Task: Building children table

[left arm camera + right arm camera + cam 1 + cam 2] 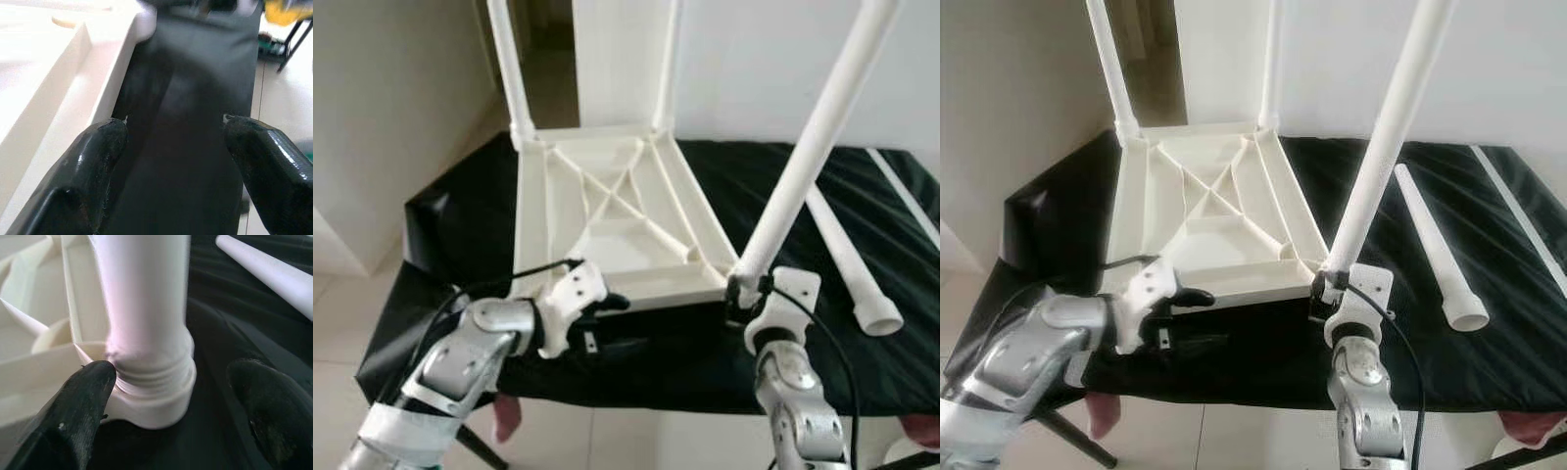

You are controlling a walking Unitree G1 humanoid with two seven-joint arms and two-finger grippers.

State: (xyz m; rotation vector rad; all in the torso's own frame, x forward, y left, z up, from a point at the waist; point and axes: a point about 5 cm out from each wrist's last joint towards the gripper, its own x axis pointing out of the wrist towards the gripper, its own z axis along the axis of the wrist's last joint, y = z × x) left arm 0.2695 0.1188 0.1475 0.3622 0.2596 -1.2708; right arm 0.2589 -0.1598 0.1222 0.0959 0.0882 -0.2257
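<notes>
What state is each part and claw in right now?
Tabletop: upside down on black cloth.
Far legs: two upright in corners.
Near-right leg: in socket, tilted.
Spare leg: lying loose.
Left claw: open, beside tabletop edge.
Right claw: open around leg base.

Both head cameras look forward and down from above the near edge of the black-draped table (450, 245), taking in the upturned white tabletop (607, 215) and both arms. The right eye sits slightly to the side, so everything shifts a little. The left wrist camera (161, 147) sits very close over the cloth beside the tabletop's edge, rather blurred. The right wrist camera peers closely at the base of the near leg (146, 308), the same corner the head views share.
</notes>
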